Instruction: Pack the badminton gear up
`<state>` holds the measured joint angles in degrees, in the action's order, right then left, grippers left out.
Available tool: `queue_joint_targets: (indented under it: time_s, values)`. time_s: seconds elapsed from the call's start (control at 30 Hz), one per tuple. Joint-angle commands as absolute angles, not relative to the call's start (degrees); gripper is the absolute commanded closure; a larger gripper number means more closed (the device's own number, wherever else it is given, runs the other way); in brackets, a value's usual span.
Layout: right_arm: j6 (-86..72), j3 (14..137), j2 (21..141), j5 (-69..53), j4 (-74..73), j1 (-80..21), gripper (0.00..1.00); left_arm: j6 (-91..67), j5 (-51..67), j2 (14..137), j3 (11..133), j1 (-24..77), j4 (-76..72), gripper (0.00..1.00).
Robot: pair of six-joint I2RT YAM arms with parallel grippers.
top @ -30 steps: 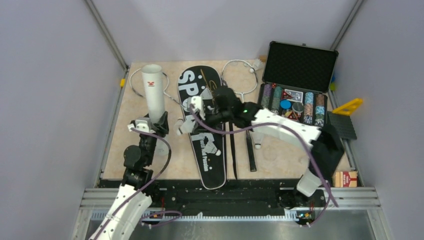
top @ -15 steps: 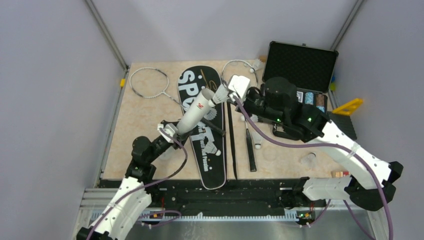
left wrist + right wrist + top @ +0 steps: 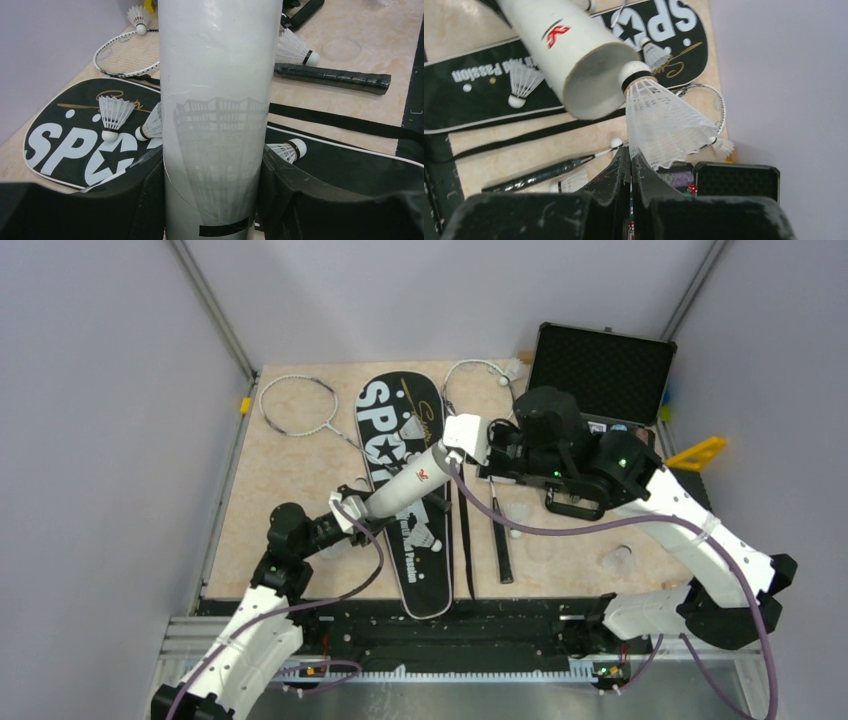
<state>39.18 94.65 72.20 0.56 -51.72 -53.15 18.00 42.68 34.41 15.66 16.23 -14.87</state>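
Observation:
My left gripper (image 3: 352, 512) (image 3: 215, 202) is shut on the base of the white tube (image 3: 410, 477) (image 3: 217, 95), which leans up and to the right over the black "SPORT" bag (image 3: 385, 410) (image 3: 60, 145). At the tube's open mouth (image 3: 596, 82) hangs a shuttlecock (image 3: 654, 117), cork against the rim. My right gripper (image 3: 455, 443) (image 3: 630, 152) is shut on its feather skirt. More shuttlecocks (image 3: 112, 115) lie on the bag. One racket (image 3: 298, 405) lies at the far left, the other (image 3: 480, 375) right of the bag, handle (image 3: 500, 540) toward me.
An open black case of poker chips (image 3: 600, 370) stands at the far right, partly behind my right arm. A yellow triangle (image 3: 697, 453) lies beside it. The bag's black strap (image 3: 463, 530) runs along the table, and a loose shuttlecock (image 3: 516, 528) lies by the racket handle.
The left arm has tipped the tube from upright at the far left down and rightward over the bag. The right arm swung back from the bag and brought a shuttlecock to the tube's mouth.

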Motion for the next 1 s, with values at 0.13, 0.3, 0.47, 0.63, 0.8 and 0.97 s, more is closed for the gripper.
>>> queue_joint_targets:
  time_s: [0.13,0.3,0.47,0.63,0.8,0.97]
  values:
    - [47.3,98.6,73.1,-9.1,-59.2,-54.2,1.00,19.9,44.8,34.1,18.2,16.3,-16.3,0.65]
    - [50.4,97.1,69.9,-12.5,-60.1,-54.4,1.00,20.4,45.4,34.3,18.2,16.2,-16.0,0.65]
    - [53.8,91.5,65.5,-16.8,-56.9,-54.3,1.00,21.0,47.5,34.1,18.2,16.3,-15.8,0.66]
    - [50.8,90.7,67.7,-16.2,-53.8,-54.3,1.00,21.3,48.4,33.5,18.0,16.3,-15.6,0.66]
    - [50.2,94.1,71.2,-15.8,-56.3,-54.3,1.00,21.4,49.1,33.1,17.8,16.3,-15.6,0.66]
    - [54.0,94.1,72.4,-15.7,-59.6,-54.4,1.00,21.8,49.6,32.7,17.6,16.2,-15.5,0.66]
